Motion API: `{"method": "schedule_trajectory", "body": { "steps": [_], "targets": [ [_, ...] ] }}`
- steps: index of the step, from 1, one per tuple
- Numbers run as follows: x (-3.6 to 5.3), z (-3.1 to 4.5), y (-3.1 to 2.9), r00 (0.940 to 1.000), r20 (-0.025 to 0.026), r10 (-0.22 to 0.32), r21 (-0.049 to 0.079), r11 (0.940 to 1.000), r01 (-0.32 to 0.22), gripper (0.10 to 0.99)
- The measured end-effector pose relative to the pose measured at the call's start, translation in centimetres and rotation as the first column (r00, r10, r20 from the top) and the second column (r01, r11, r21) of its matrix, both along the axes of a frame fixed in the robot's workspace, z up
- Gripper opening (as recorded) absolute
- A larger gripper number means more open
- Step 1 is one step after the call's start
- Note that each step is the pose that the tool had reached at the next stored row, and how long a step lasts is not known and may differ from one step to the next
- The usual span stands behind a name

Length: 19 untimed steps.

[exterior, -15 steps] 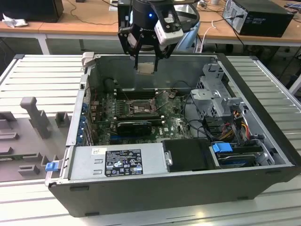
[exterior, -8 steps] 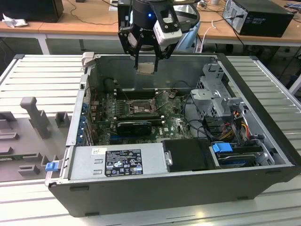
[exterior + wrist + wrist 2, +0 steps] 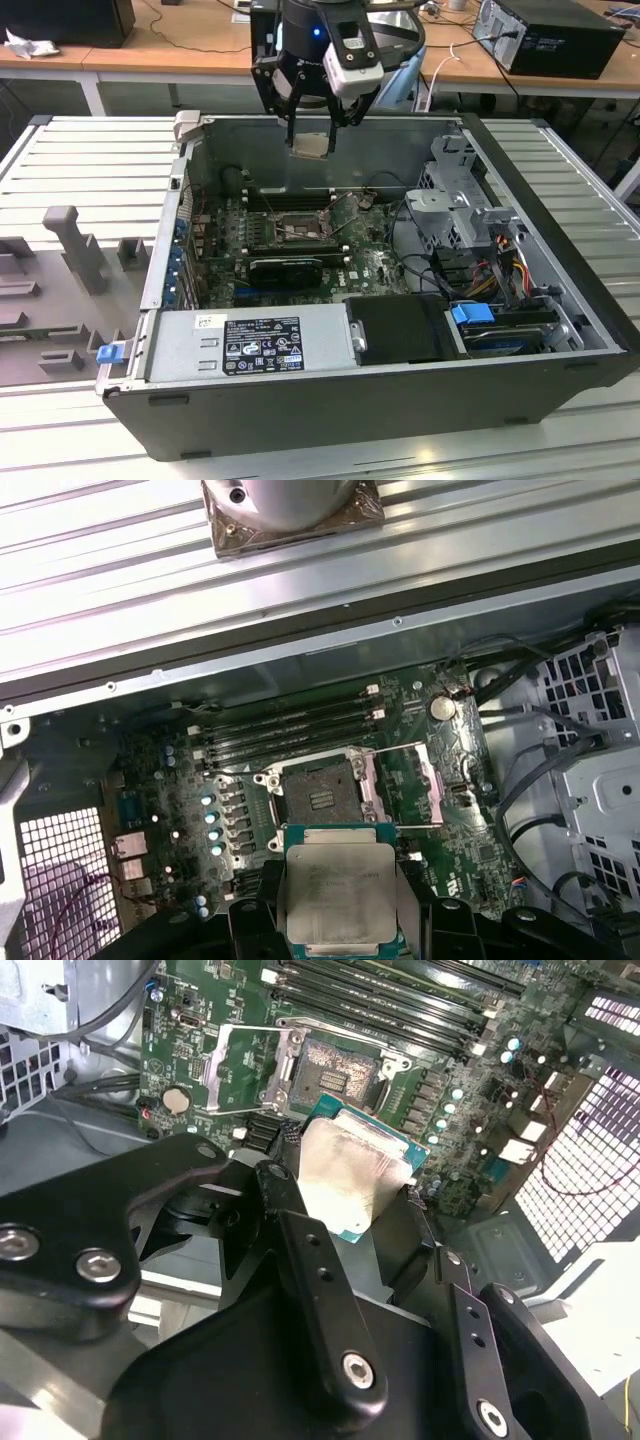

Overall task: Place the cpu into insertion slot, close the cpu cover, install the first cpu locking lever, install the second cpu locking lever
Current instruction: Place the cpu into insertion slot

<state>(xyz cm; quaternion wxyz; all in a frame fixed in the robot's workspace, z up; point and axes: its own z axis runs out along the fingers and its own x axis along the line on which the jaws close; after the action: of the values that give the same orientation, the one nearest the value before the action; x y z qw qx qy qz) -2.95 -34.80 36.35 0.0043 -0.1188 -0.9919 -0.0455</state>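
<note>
Exterior view, entry one: end effector (image 3: 312,138), black fingers clamped on two opposite edges of the cpu (image 3: 311,147), above the open computer case (image 3: 300,405) near its back wall. The cpu sits at 12 o'clock from the insertion slot (image 3: 292,232), raised clear of the board and apart from it. The case rests on a ribbed pale metal desk (image 3: 90,150). A grey boxy power supply (image 3: 250,345) lies at 6 o'clock of the slot, with a long black expansion card (image 3: 285,268) between the two.

Both wrist views: the cpu shows close, a thin square with a green rim and a dull, smeared tan-silver lid. Beyond it the slot shows a silver metal frame and an exposed dark centre. The cpu cover (image 3: 405,780), a thin bright metal frame with a square window, stands open beside the slot.

First wrist view adds: long narrow black memory slots (image 3: 290,730) alongside the slot.

Second wrist view adds: matt black link arms (image 3: 320,1290) with bright screw heads, and a round silver coin cell (image 3: 177,1098).
</note>
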Motion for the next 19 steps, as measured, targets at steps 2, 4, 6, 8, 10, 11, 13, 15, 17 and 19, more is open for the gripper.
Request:
{"method": "schedule_trajectory", "body": {
  "steps": [2, 4, 6, 8, 10, 11, 13, 15, 17, 19],
  "targets": [
    [0.0, 0.0, 0.0, 1.0, 0.0, -0.004, 0.0, 1.0, 0.004, 0.529],
    [0.0, 0.0, 0.0, 1.0, 0.0, -0.007, 0.0, 1.0, 0.007, 0.529],
    [0.0, 0.0, 0.0, 0.9999, 0.0, -0.011, 0.0, 0.9999, 0.011, 0.529],
    [0.0, 0.0, 0.0, 0.9999, 0.0, -0.015, 0.0, 0.9999, 0.015, 0.529],
    [-0.02, 0.0, 0.0, 0.9998, -0.0001, -0.019, 0.0, 0.9998, 0.019, 0.529],
    [-0.01, 0.0, 0.0, 0.9998, 0.0, -0.022, 0.0, 0.9998, 0.022, 0.529],
    [-0.02, 0.0, 0.0, 0.9996, -0.0001, -0.029, 0.0, 0.9996, 0.029, 0.529],
    [-0.02, 0.0, 0.0, 0.9995, 0.0, -0.031, 0.0, 0.9995, 0.031, 0.529],
    [-0.02, -0.01, 0.0, 0.9995, 0.0, -0.033, 0.0, 0.9995, 0.033, 0.529],
    [-0.02, -0.01, 0.0, 0.9994, 0.0, -0.033, 0.0, 0.9994, 0.033, 0.529]
  ]
}}
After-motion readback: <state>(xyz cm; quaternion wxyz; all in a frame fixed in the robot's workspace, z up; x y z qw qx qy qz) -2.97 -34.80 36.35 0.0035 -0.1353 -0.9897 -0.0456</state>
